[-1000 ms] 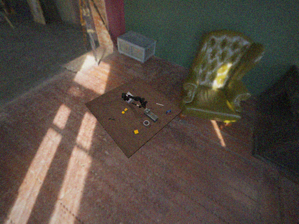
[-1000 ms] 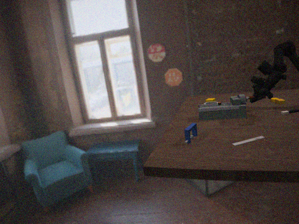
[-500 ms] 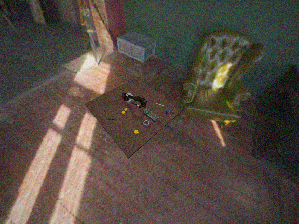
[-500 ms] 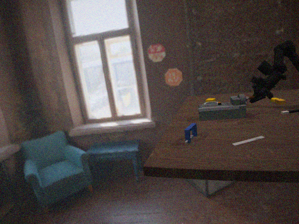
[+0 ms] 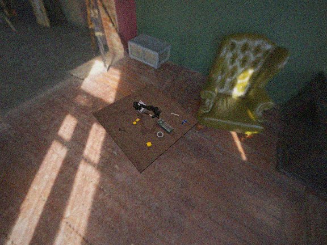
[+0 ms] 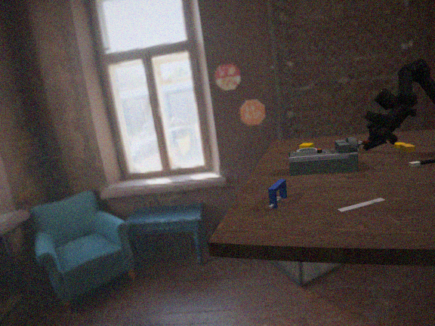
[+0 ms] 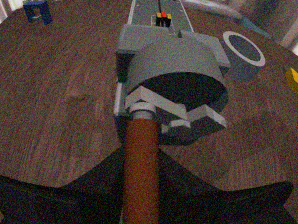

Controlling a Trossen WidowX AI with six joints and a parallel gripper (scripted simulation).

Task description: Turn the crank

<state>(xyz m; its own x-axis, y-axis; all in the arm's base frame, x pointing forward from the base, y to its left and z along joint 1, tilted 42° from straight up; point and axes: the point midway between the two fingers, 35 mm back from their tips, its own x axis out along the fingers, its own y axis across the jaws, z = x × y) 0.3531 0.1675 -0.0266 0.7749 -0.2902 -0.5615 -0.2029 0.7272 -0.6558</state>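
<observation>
The grey-green machine [image 5: 165, 126] [image 6: 324, 164] stands on the table, its round housing [image 7: 175, 60] nearest me in the wrist view. The crank's pale arm [image 7: 157, 104] crosses the housing's front and carries the orange-brown handle [image 7: 142, 150] at its left end. My gripper [image 7: 139, 151] [image 6: 365, 145] is shut on the handle, which runs between the dark fingers. Beyond the housing, the slide's red pointer [image 7: 164, 14] lies between two yellowish brass marks. It looks close to their level; the picture is too coarse to tell whether it is exactly level.
A grey ring-shaped cup [image 5: 160, 134] [image 7: 232, 62] stands beside the machine. A blue arch [image 6: 277, 186] [image 7: 37, 6], a white strip [image 6: 361, 204] [image 5: 175, 114] and several yellow blocks, one at the right edge of the wrist view [image 7: 293, 80], are also on the brown table [image 6: 302, 230].
</observation>
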